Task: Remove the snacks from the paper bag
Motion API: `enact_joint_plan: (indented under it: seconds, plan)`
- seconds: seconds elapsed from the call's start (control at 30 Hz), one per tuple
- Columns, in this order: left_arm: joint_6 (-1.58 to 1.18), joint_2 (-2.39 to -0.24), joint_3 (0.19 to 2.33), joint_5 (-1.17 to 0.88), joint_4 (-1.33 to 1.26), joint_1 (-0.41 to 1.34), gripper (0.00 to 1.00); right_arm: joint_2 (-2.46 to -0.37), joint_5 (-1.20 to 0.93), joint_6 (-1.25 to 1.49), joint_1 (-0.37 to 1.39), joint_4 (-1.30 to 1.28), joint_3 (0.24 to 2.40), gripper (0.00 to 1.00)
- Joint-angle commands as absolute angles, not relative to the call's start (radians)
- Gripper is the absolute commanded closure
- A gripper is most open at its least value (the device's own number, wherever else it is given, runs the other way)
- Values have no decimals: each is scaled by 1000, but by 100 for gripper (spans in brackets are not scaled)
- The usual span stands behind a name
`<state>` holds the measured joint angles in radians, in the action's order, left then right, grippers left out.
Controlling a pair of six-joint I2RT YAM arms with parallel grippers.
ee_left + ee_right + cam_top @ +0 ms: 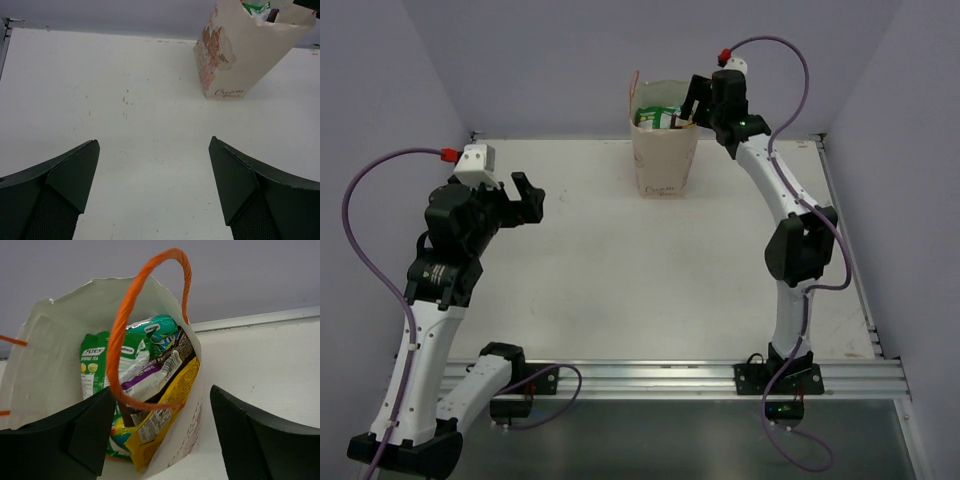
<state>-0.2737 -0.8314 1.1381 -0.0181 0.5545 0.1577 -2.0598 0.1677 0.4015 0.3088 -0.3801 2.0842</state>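
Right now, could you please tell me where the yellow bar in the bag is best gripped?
Probably its upper end, from above through the open mouth of the bag. The yellow bar stands tilted against the wall with that end uppermost; the handle loops in front, so come in behind it.

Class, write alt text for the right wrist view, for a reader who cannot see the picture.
An open paper bag with an orange string handle holds snack packets: a green-white pouch, a teal pouch, a dark brown bar and a yellow bar. Two dark fingers of the right end effector stand apart in the foreground, the bag's near edge between them.
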Motion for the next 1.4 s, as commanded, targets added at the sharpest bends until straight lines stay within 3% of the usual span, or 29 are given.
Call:
enact_joint_plan:
  seconds: [0.0,0.13,0.17,0.23,0.27,0.43,0.67,0.97,1.13,1.37]
  plan:
    - [-275,-831,1124,-15,509,163,0,-2115,265,433,314,-311,2181,25]
    - [-275,-825,1118,-20,514,163,0,-2149,307,428,316,-305,2214,42]
    - [-275,-822,1118,-20,514,163,0,-2142,311,428,314,-308,2212,53]
    - [-276,-819,1118,-25,515,163,0,-2119,319,417,318,-314,2186,64]
    - [-276,-816,1117,-23,515,163,0,-2103,327,413,318,-314,2169,75]
    - [-278,-821,1149,-29,534,163,0,-1991,322,399,318,-385,2093,100]
    - [-284,-833,1210,-78,583,163,0,-1792,204,413,318,-524,1913,100]
    - [-321,-907,1279,-216,623,163,0,-1315,11,362,321,-489,1338,100]
    - [-318,-948,1308,-255,635,163,0,-1132,23,298,318,-546,1192,100]
    - [-330,-995,1351,-304,634,164,0,-977,233,321,284,-623,1141,100]
